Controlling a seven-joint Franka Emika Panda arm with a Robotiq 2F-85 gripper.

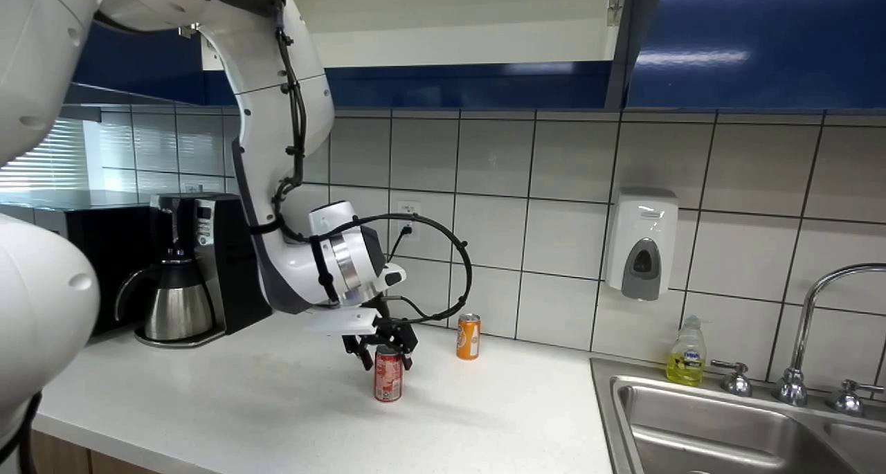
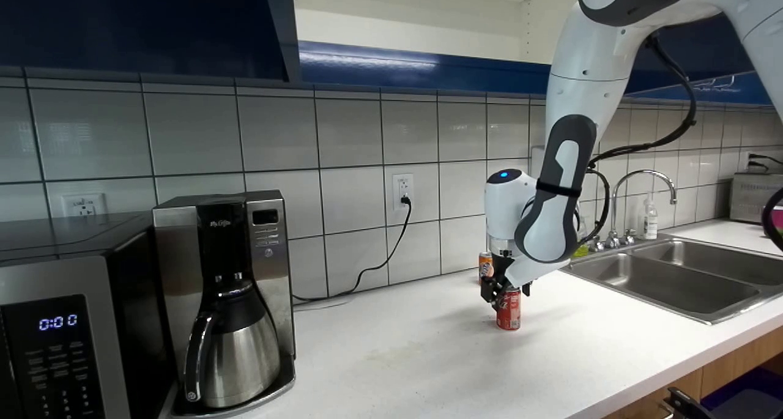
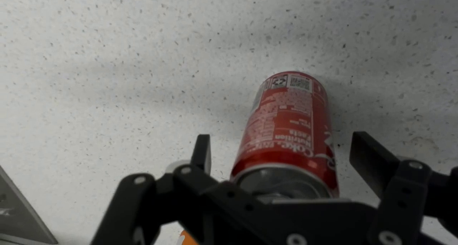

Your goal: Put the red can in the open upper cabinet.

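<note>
The arm (image 1: 266,107) was glossy white, with small round recesses (image 1: 80,281), dark grey panels (image 2: 572,128) and a silvery wrist band (image 1: 344,263). A blue light (image 2: 505,174) shone atop the wrist (image 2: 503,208). Strapped-on black cable (image 1: 297,107) looped wide; more showed beside the front edge of the counter (image 1: 484,425). The gripper (image 3: 281,145) was black, with pale screws (image 3: 390,238).

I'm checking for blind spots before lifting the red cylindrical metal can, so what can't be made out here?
Red can: part of its silvery lid, wrist view, behind the black two-fingered gripper.
Orange cylindrical metal can: nearly all, wrist view, behind the gripper and past the bottom edge.
Open glossy blue wall cabinet: inner floor, both exterior views, behind its blue lower edge.
</note>
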